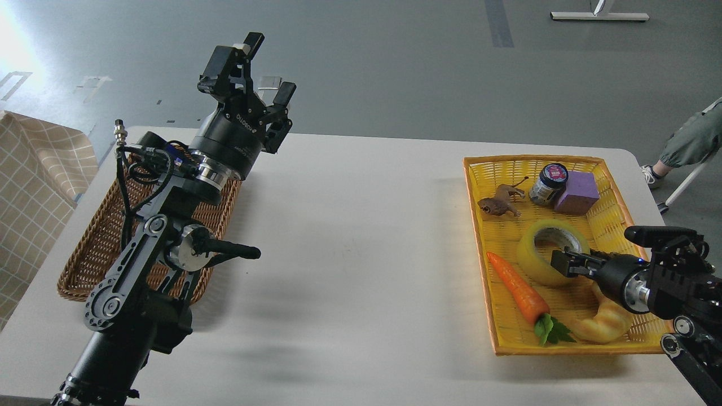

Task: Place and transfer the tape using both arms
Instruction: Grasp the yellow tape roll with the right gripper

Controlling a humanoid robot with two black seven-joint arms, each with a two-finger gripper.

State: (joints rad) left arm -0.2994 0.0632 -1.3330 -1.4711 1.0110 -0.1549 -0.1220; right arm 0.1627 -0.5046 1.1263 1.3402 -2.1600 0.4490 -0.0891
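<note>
The tape, a yellow translucent roll with a grey-white core, lies flat in the yellow basket on the right of the table. My right gripper reaches in from the right and sits at the roll's near right rim. Its fingers look dark and bunched together, so I cannot tell whether they grip the rim. My left gripper is raised high above the far end of the brown wicker basket. Its fingers are spread open and it holds nothing.
The yellow basket also holds a toy lion, a small jar, a purple block, a carrot toy and a croissant toy. A checked cloth hangs at the left. A person's leg shows at the far right.
</note>
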